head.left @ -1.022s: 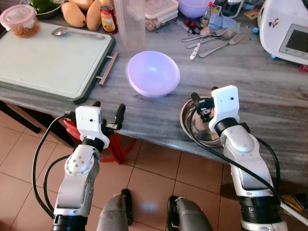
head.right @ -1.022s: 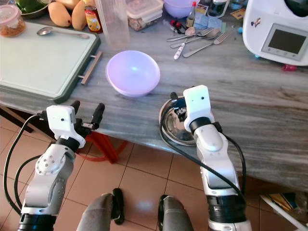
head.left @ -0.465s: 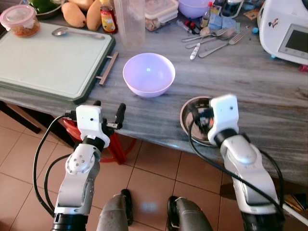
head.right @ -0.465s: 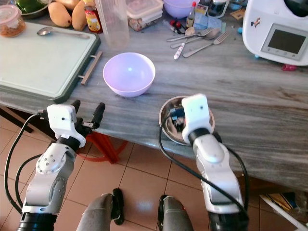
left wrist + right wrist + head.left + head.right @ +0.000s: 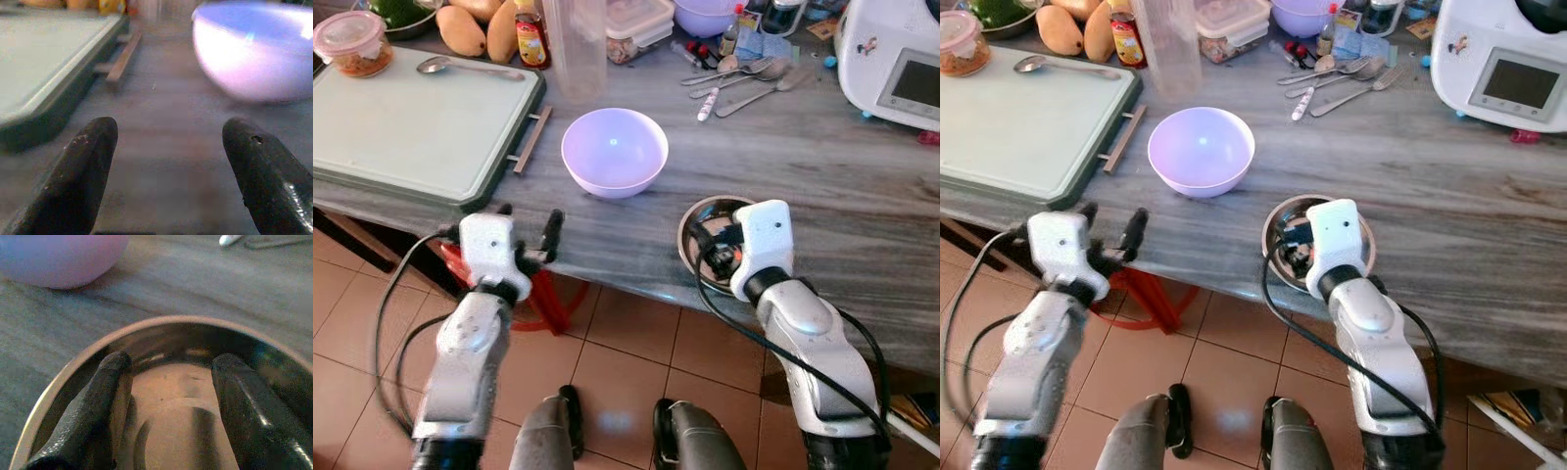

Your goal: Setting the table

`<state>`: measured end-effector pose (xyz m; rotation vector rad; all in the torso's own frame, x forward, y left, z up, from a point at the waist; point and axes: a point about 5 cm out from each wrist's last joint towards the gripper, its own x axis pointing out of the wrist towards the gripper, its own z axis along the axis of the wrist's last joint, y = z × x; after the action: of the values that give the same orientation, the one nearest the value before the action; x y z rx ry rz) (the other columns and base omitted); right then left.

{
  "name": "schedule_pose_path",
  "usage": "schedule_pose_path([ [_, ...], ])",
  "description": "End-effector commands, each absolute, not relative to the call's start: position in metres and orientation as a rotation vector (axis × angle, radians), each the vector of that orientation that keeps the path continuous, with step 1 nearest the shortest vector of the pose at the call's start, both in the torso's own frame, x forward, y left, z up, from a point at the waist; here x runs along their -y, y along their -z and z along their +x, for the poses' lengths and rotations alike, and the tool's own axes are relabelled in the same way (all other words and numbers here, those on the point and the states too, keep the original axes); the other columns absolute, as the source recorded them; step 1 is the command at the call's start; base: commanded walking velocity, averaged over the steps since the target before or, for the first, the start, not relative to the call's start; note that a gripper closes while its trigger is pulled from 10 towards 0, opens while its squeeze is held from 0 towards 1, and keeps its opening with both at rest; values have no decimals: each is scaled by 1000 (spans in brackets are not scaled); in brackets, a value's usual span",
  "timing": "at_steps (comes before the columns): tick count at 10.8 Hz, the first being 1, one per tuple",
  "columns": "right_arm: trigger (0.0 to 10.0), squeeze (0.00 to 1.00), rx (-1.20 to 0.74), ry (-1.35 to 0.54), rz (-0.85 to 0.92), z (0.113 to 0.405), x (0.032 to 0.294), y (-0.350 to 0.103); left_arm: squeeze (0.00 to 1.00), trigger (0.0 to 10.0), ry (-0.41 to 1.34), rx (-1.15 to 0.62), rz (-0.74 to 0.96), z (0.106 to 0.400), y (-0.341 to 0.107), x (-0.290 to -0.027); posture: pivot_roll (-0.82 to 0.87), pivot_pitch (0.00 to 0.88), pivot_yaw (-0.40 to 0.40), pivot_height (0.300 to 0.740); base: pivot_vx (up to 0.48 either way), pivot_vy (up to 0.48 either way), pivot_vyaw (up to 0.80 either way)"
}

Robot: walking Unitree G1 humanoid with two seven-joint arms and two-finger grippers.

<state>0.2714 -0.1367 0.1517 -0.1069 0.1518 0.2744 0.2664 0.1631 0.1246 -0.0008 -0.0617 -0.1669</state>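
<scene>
A lavender bowl (image 5: 614, 152) stands upright in the middle of the grey counter. Nearer the front edge sits a small steel bowl (image 5: 691, 217). My right gripper (image 5: 713, 249) hangs over the steel bowl, open. Its two black fingers (image 5: 93, 406) reach down inside the rim (image 5: 146, 325) and nothing is between them. My left gripper (image 5: 526, 223) is at the counter's front edge, open and empty, pointing toward the lavender bowl (image 5: 254, 54).
A green-rimmed cutting board (image 5: 411, 117) with a spoon (image 5: 460, 67) lies at the left. Mangoes (image 5: 460, 29), a sauce bottle (image 5: 530, 39), a clear pitcher (image 5: 576, 44) and loose cutlery (image 5: 744, 78) line the back. A white appliance (image 5: 891, 59) stands far right.
The lavender bowl was blurred and tipped a second ago and now sits still. My right gripper drew back toward the front edge and sank into the steel bowl.
</scene>
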Motion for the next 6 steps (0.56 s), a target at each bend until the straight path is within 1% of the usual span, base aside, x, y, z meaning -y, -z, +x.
schedule_pose_path([
  [1, 10000, 0, -183, -275, -78, 272, 136, -147, 0, 10000, 145, 42, 24, 259, -119, -174, -40, 215, -9, 740, 0, 0, 0],
  [3, 10000, 0, -217, -300, -55, 276, 131, -143, 0, 10000, 119, 15, 49, 248, -112, -189, -33, 218, -8, 740, 0, 0, 0],
  [6, 10000, 0, -220, -330, -9, 291, 118, -142, 0, 10000, 120, 17, 54, 247, -113, -189, -23, 221, -6, 740, 0, 0, 0],
])
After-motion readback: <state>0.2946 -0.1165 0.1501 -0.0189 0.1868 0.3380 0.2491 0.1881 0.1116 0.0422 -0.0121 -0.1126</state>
